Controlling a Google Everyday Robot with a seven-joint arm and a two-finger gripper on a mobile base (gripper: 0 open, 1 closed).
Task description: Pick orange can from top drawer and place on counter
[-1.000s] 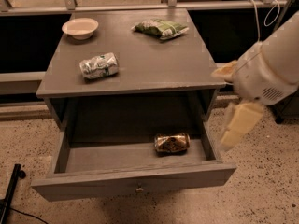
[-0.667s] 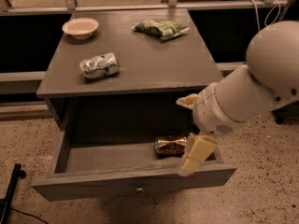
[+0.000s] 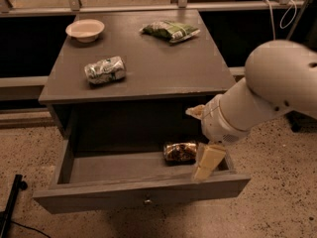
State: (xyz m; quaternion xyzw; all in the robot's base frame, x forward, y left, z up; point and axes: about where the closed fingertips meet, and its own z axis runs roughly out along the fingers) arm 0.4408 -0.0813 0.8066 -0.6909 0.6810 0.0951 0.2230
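1. Camera view: one claw (image 3: 196,144) hangs over the right end of the one top drawer (image 3: 124,170), which stands pulled out. Its two fingers are spread apart and grip nothing.
2. One orange can (image 3: 180,151) lies on its side on the drawer floor at the right, just beside the lower finger (image 3: 208,161).
3. The bench (image 3: 163,63) carries one silver-and-green can (image 3: 104,70) on its side, one pale bowl (image 3: 85,29) and one green packet (image 3: 170,30).
4. One round knob (image 3: 147,201) sits on the drawer front.
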